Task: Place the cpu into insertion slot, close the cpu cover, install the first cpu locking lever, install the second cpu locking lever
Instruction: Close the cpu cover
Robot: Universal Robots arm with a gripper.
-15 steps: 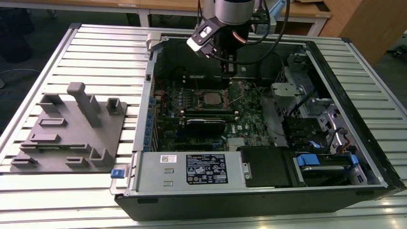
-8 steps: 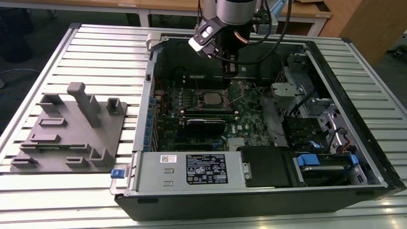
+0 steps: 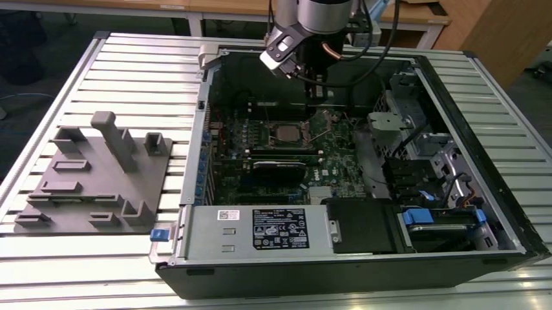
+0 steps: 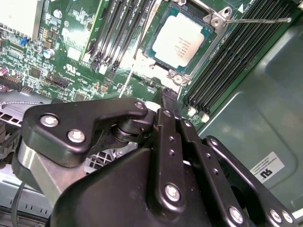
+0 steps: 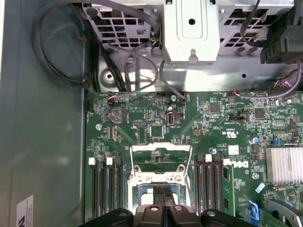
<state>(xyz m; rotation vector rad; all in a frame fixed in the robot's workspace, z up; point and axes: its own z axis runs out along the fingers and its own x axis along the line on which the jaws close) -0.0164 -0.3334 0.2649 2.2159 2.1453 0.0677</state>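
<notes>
The cpu (image 4: 179, 40), a dull silver square with a green edge, lies in the insertion slot (image 4: 215, 41) on the green board. In the exterior view the insertion slot (image 3: 289, 131) sits mid-case, and my gripper (image 3: 317, 95) hangs just behind it. The black fingers are shut with nothing between them, and the gripper's tip (image 4: 166, 97) sits just off the slot's edge. The cpu cover (image 5: 161, 147), a thin silvery frame, stands swung open beyond the fingertips (image 5: 163, 191). A thin wire locking lever (image 4: 258, 20) sticks out sideways from one corner of the slot.
The open computer case (image 3: 483, 213) lies on a slatted metal table (image 3: 129, 64). A grey fixture plate (image 3: 95, 174) lies at the exterior view's left. Black memory slots (image 5: 208, 179) flank the socket. Cables (image 5: 118, 61), a metal bracket (image 5: 191, 28) and a heat sink (image 5: 284, 165) are nearby.
</notes>
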